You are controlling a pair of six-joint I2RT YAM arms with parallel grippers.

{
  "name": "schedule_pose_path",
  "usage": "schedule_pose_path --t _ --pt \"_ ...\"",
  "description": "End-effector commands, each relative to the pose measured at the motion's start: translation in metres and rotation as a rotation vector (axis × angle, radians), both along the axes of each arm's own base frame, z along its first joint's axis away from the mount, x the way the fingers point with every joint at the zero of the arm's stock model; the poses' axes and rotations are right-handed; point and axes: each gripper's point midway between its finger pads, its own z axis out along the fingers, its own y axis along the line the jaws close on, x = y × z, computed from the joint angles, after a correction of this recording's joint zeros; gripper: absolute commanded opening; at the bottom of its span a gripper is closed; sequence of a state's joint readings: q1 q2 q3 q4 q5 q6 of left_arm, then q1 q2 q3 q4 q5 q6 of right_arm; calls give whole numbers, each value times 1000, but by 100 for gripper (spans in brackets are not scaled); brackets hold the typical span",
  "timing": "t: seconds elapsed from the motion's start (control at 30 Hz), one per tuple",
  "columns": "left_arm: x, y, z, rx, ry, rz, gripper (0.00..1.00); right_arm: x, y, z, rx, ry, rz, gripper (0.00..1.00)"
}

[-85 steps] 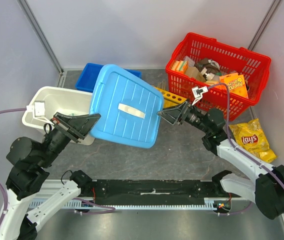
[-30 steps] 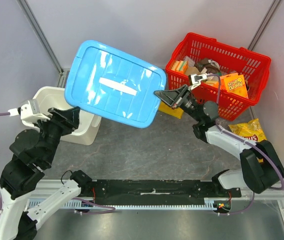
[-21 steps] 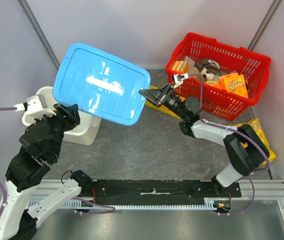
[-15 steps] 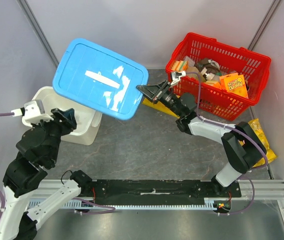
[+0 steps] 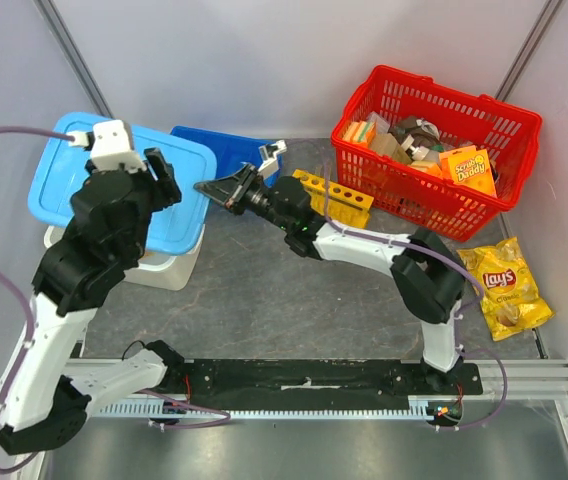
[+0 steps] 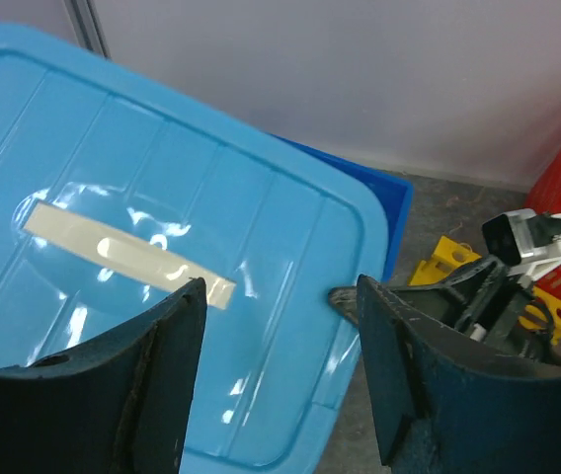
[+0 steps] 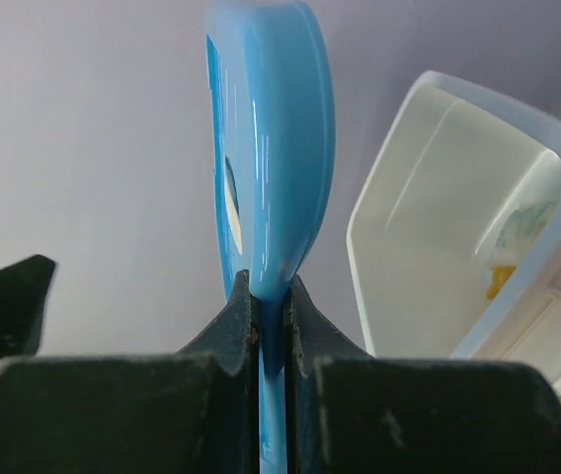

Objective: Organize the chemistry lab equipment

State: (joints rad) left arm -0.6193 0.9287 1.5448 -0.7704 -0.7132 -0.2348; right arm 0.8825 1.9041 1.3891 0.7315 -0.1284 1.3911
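Observation:
A light blue lid [image 5: 64, 185] lies over the white bin [image 5: 167, 266] at the left. My right gripper [image 5: 202, 187] is shut on the lid's right rim; in the right wrist view the rim [image 7: 280, 148] sits pinched between the gripper [image 7: 269, 281] fingers. A gap shows between the lid and the bin [image 7: 439, 217], where a pale green and orange shape lies inside. My left gripper [image 6: 279, 291] hovers open above the lid [image 6: 162, 197], touching nothing. The yellow test-tube rack [image 5: 334, 196] lies right of the right arm's wrist, also seen in the left wrist view [image 6: 440, 272].
A dark blue bin [image 5: 226, 150] stands behind the lid at the back. The red basket [image 5: 509, 120] with sponge packs and boxes fills the back right. A yellow chip bag [image 5: 504, 285] lies at the right. Grey walls close the left and back.
The right gripper swung the lid left and down from mid-air to over the white bin. The left arm moved sideways above the lid and its jaws widened a little.

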Motion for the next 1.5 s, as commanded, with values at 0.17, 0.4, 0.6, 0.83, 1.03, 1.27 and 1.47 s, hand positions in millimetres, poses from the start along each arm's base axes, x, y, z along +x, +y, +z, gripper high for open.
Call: schedule_pose_path --t 0.17,0.4,0.6,0.83,1.03,1.27,1.47 --pt "35 1 -2 62 38 35 69 -1 63 -27 -29 82 17 0" --pt "76 12 -41 -33 168 18 68 3 83 -54 -104 126 18 0" --pt "100 42 -81 -192 222 88 63 10 87 -66 -105 147 -3 0" --pt "107 72 -118 -281 241 241 59 17 90 -81 -135 178 -21 0" --pt "110 108 -146 -332 290 408 54 26 92 -90 -133 209 -54 0" --pt "110 136 -177 -390 339 518 53 31 87 -94 -141 212 -71 0" --pt "109 147 -200 -392 373 582 53 31 90 -101 -148 220 -49 5"
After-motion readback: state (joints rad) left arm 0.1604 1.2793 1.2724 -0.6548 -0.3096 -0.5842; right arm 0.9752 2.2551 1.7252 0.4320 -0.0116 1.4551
